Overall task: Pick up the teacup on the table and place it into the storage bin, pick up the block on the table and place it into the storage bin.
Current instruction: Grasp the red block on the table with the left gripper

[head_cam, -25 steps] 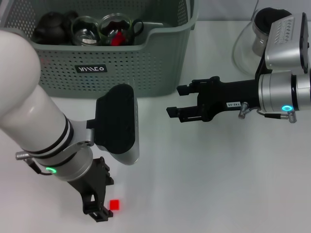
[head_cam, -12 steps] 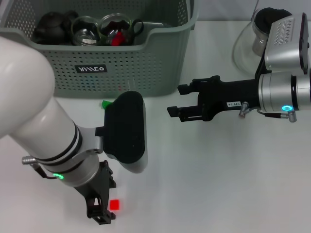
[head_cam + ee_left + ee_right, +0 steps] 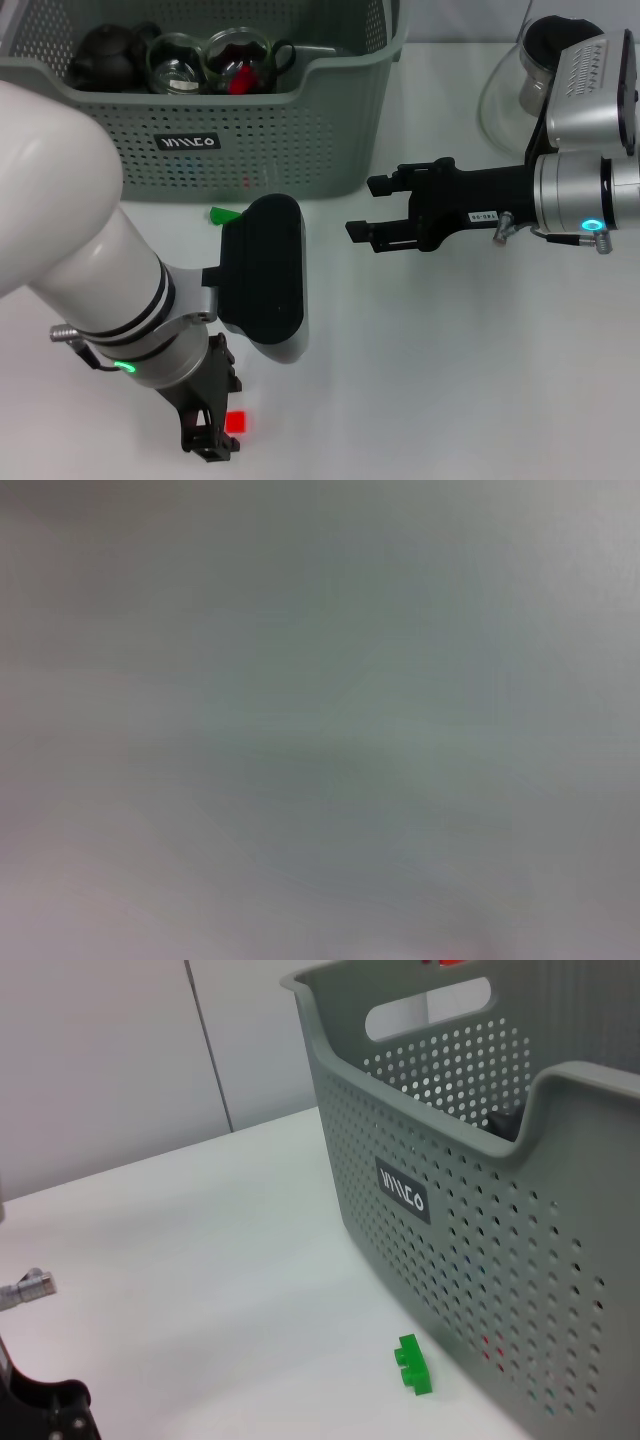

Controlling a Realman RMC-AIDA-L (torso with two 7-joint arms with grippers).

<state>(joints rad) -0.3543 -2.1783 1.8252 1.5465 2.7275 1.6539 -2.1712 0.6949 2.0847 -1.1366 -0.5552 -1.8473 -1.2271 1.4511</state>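
The grey-green storage bin stands at the back left and also shows in the right wrist view. Inside it are a dark teapot and two glass teacups, one with a red piece in it. A small red block lies on the table near the front edge. My left gripper is low over the table, right beside the red block. A green block lies in front of the bin, and the right wrist view shows it too. My right gripper is open and empty, above the table to the right of the bin.
A clear glass vessel with a dark object in it stands at the back right, behind my right arm. My left arm's black wrist housing hangs over the table between the bin and the red block. The left wrist view shows only grey blur.
My left arm has shifted to the right and a little lower, uncovering the green block in front of the bin. The red block and the right arm have not moved.
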